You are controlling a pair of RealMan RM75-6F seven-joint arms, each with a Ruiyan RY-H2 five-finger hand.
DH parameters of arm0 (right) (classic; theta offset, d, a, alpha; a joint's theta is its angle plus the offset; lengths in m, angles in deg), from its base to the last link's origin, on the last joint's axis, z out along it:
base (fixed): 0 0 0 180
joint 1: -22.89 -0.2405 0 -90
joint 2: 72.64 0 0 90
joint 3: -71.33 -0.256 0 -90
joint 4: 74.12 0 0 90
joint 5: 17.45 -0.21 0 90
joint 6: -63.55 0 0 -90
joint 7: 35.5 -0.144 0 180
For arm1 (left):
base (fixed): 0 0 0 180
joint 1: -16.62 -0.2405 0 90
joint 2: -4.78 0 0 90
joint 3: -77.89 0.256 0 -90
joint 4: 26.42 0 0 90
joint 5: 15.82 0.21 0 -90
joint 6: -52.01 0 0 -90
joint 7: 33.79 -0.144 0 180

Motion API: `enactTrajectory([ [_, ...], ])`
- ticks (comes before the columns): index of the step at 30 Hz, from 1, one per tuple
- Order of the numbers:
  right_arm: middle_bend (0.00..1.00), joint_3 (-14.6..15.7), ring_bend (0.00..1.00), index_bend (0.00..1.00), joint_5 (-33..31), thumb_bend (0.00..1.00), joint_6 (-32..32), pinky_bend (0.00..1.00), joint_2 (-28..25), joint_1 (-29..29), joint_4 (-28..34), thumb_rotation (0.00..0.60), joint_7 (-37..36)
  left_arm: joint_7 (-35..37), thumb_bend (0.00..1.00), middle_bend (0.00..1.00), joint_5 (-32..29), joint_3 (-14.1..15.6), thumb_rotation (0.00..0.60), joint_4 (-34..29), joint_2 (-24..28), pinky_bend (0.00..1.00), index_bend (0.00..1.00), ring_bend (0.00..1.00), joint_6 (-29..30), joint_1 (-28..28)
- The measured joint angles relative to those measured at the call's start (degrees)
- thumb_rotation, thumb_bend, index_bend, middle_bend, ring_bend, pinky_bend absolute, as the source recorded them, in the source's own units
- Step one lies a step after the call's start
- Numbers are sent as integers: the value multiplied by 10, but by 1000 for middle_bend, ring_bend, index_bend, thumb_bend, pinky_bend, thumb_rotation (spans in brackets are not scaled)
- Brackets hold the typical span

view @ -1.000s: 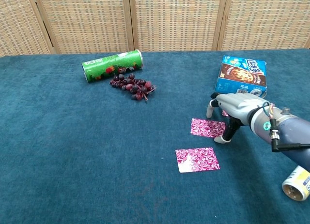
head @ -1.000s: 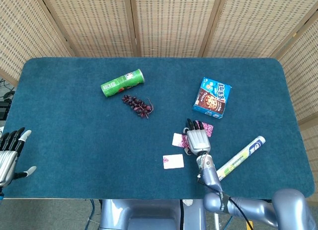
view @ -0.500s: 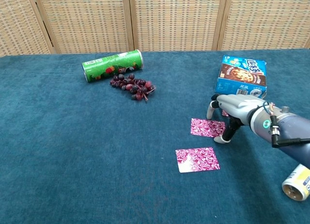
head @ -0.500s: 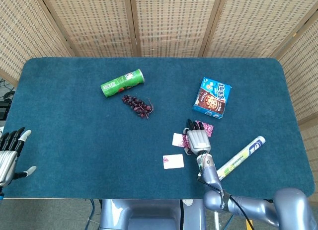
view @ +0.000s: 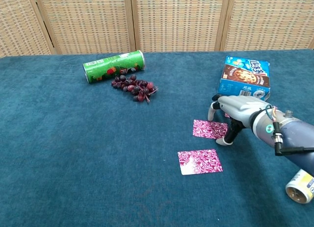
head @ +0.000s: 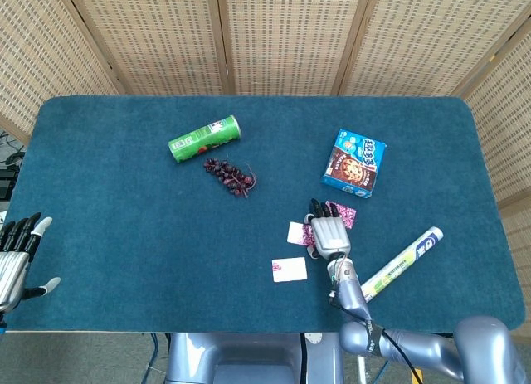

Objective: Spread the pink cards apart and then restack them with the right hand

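Since a second ago our right hand (view: 234, 112) barely shifted, fingers apart, fingertips pressing one pink card (view: 210, 129) to slide it.

My bench (view: 59, 153) wore a deep teal felt. The cards (view: 199, 162) were pink with white swirls. My right robot hand (view: 234, 111) was silver-grey with black fingers and whitish fingertips. At eleven o'clock lay a green can (view: 114, 66) and dark purple grapes (view: 133, 88); at one o'clock, a blue box (view: 244, 78).
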Motion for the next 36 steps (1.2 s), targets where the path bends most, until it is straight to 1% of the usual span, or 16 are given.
enactTrajectory([
  [4, 0, 2, 0, 536, 11, 370, 2, 0, 2, 4, -4, 600, -9, 0, 47, 0, 0, 0, 600, 0, 0, 0, 0, 0, 0, 0],
  [36, 0, -4, 0, 552, 31, 370, -1, 0, 1, 12, -1, 600, -21, -2, 47, 0, -1, 0, 600, -1, 0, 0, 0, 0, 0, 0],
])
